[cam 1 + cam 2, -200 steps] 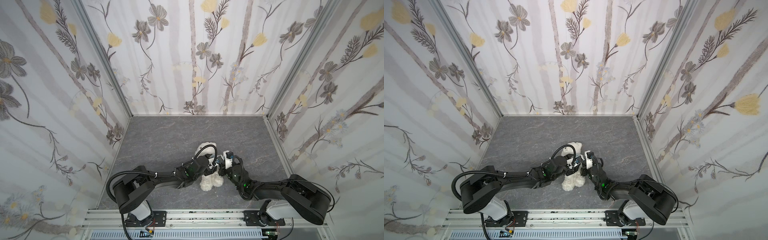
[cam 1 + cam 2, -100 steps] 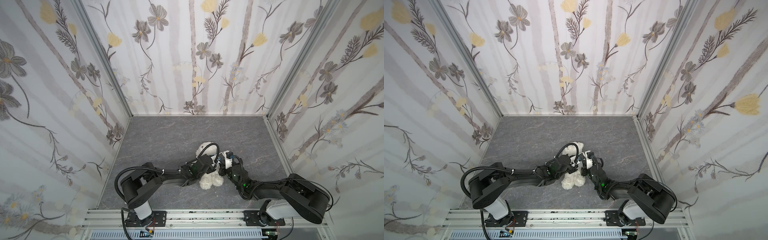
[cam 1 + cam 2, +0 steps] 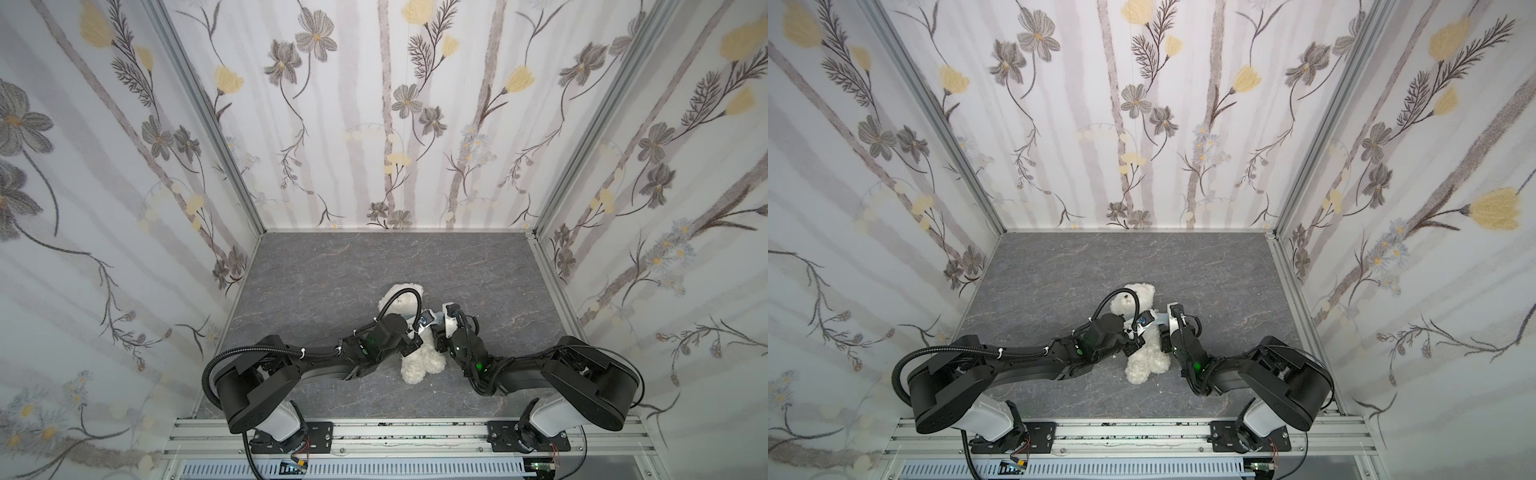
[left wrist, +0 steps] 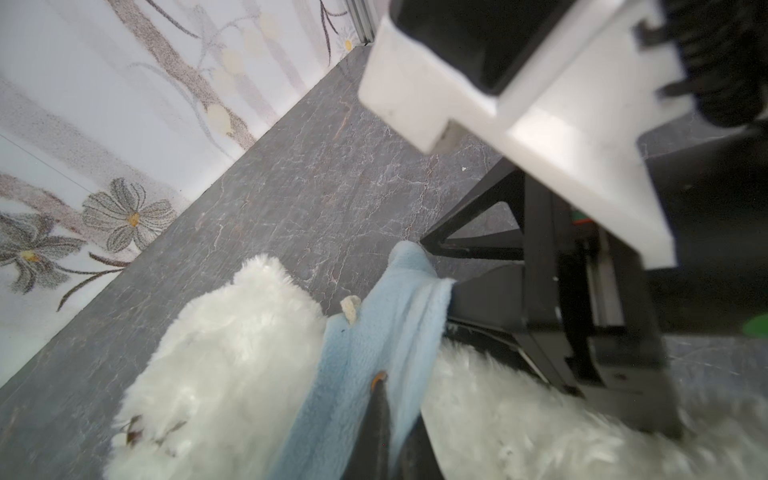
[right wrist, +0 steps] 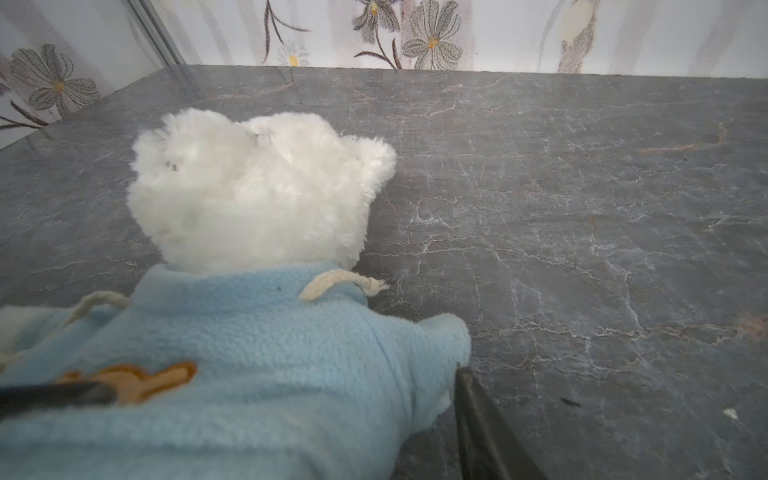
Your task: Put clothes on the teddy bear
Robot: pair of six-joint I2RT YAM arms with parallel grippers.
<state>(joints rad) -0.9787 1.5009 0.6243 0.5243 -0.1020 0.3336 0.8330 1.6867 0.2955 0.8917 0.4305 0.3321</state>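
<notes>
Left gripper is pinched shut on the blue hoodie, right gripper spread open around it. The teddy bear looks light and squishy, so I'd grab the fleece hem, not the fur.

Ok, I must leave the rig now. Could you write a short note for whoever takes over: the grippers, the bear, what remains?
Left gripper: shut, pinching the hoodie fabric on the bear's front.
Right gripper: jaws apart, astride the hoodie's chest and sleeve; no grip seen.
Teddy bear: face up on the table, head toward the back wall, between both arms.
Done: hoodie over the head, collar at the neck, chest covered.
Left to do: legs bare; no paw shows at the sleeve end, so probably check the arms and pull the hem down.
</notes>
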